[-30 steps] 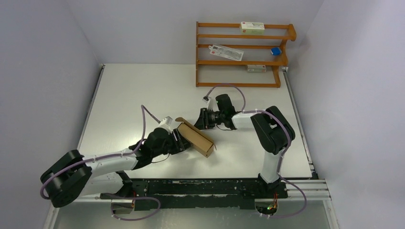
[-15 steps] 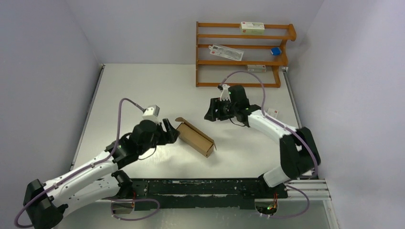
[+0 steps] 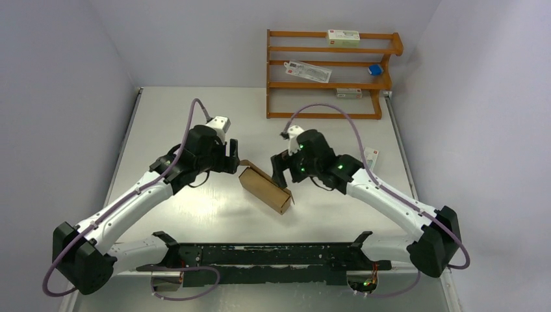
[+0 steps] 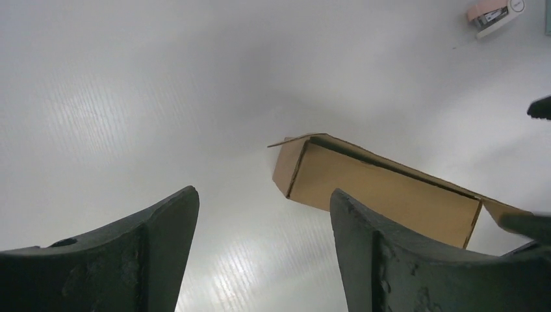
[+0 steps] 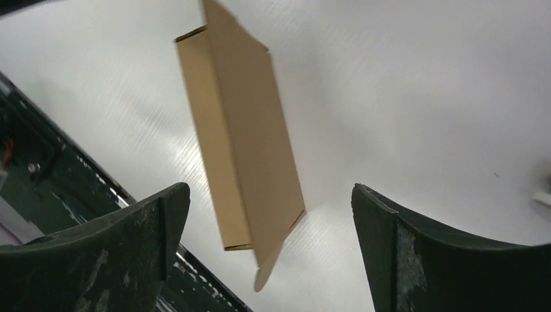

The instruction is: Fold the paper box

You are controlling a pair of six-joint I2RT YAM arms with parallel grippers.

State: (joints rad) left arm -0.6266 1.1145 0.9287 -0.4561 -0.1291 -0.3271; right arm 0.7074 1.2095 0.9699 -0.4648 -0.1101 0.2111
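Table [image 3: 182,117] bearing the paper box [image 3: 265,188], a slim brown carton lying free and diagonal between the two arms, touched by neither. Left gripper [image 4: 260,214] and right gripper [image 5: 269,195] flank its two ends, each with jaws spread wide and holding nothing. The near-end flap [image 5: 266,268] stands untucked. Probable hazards: the light carton skids or turns under a one-sided push, and a finger catching the loose flap creases it or springs the folded walls apart

Bright diffuse overhead light, glare patches on the table [image 3: 221,211], soft shadows, wrist views slightly blurred.
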